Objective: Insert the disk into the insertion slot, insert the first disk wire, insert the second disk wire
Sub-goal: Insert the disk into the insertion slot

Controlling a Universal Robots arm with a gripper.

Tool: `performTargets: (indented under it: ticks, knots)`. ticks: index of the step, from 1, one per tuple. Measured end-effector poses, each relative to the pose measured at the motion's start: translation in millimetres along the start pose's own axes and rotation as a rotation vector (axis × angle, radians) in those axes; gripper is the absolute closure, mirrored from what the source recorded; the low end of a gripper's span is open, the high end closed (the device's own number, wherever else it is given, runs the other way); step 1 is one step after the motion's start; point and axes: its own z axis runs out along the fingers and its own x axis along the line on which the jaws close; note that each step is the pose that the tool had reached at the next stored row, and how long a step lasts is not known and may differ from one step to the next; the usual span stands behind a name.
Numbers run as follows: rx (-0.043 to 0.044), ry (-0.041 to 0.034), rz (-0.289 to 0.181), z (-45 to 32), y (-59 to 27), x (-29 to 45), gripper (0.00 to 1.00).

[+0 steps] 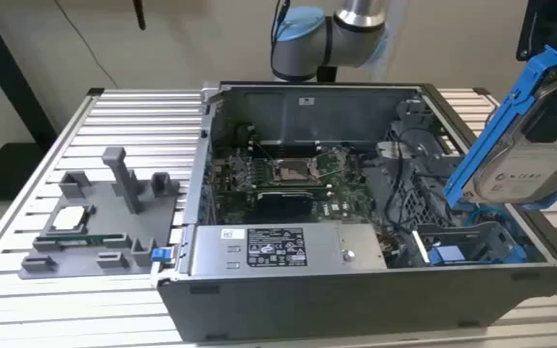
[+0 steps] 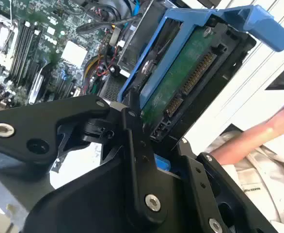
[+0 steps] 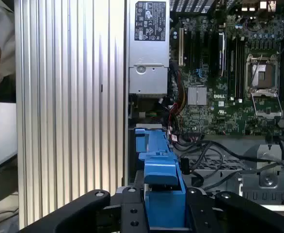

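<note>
The disk (image 1: 535, 156), a silver-grey drive with a white label in a bright blue carrier, hangs tilted above the open computer case at the exterior view's right. My gripper (image 3: 165, 213) is shut on it: black fingers (image 3: 132, 211) press on both sides of the blue frame (image 3: 162, 174). In the second wrist view the gripper (image 2: 164, 150) holds the disk (image 2: 181, 82) with its green board and connector facing the camera. Below the disk, in the case's near right corner, is the insertion slot (image 1: 467, 235), a grey metal cage with blue rails. The disk is clear of the slot.
The open case (image 1: 356, 304) sits on a ribbed metal table (image 1: 133, 109). Inside are the motherboard (image 1: 289, 174), a labelled power-supply box (image 1: 278, 250), loose black cables (image 1: 405, 181) and another blue-fronted carrier (image 1: 448, 254). A grey fixture (image 1: 104, 217) stands on the left. A person's arm (image 2: 258, 138) is beside the table.
</note>
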Motion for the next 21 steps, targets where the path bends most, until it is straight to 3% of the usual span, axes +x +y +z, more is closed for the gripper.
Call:
performTargets:
  ticks: [13, 19, 21]
  knots:
    - [0.0003, 0.0000, 0.000, 0.0, 0.0, 0.0, 1.00]
    - [0.0204, -0.0003, 0.000, 4.6, -0.1, 0.0, 1.00]
    - [0.0229, -0.0004, 0.001, 7.3, 0.1, 0.0, 1.00]
